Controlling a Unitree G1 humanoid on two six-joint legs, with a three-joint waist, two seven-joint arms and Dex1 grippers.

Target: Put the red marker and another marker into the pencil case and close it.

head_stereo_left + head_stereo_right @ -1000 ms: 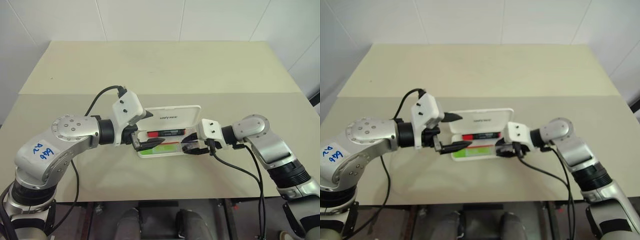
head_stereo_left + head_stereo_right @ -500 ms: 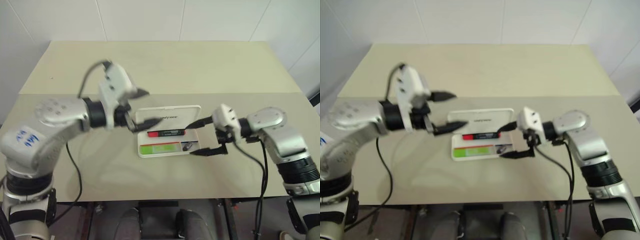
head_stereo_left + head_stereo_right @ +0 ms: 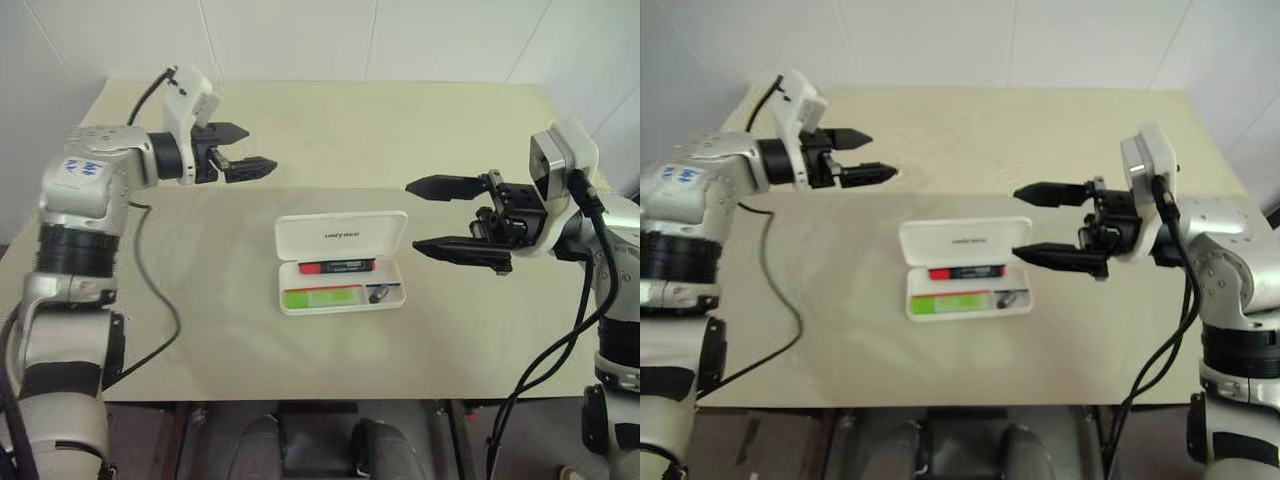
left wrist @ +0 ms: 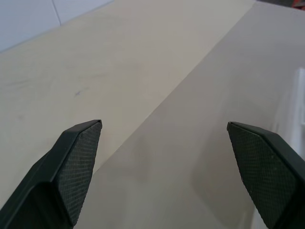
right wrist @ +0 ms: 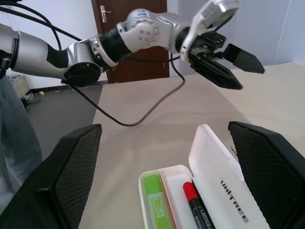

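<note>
Although the pencil case point(image 3: 342, 262) lies open on the table point(image 3: 330, 130) in the left eye view, both markers are already seen inside its tray: the red marker point(image 3: 335, 267) along the hinge side and the lime-green marker point(image 3: 322, 297) in the nearer compartment, so only the closing step is judged to remain. Well apart from the case, the left gripper point(image 3: 243, 150) and the right gripper point(image 3: 440, 215) are raised with fingers spread and empty. From the left wrist view, spread pads point(image 4: 78, 162) are shown above bare table. From the right wrist view, the upright lid point(image 5: 224, 188) is seen beyond the two markers. For the next move, one gripper is probably to be brought behind the lid so that it is pushed down over the tray until shut.
</note>
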